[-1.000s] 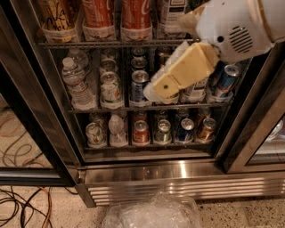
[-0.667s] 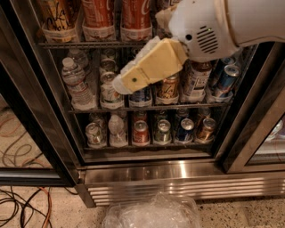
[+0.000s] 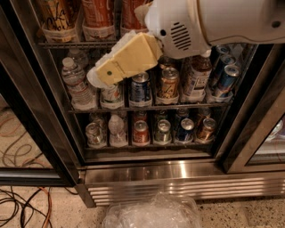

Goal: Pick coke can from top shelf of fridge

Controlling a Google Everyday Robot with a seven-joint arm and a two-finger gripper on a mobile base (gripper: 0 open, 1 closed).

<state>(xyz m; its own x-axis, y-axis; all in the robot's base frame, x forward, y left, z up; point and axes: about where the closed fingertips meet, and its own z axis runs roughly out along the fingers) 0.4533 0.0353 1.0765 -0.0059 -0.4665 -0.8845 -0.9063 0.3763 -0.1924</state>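
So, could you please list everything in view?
red aluminium coke cans: two, red, in trays on the wire top shelf
gold-orange can: one, gold, top shelf, left
clear plastic water bottle: one, clear, middle rack, left
blue can: one, blue, middle rack, centre
small mixed cans: several, mixed, bottom rack
glass-door fridge: one, black frames, steel base grille
clear plastic bag: one, clear, floor in front
cables: several, dark, floor left
cream gripper: one, on white arm, before the middle rack, under the top shelf

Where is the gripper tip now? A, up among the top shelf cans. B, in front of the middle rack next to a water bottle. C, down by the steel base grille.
B: the gripper sits before the middle rack, beside the water bottle.
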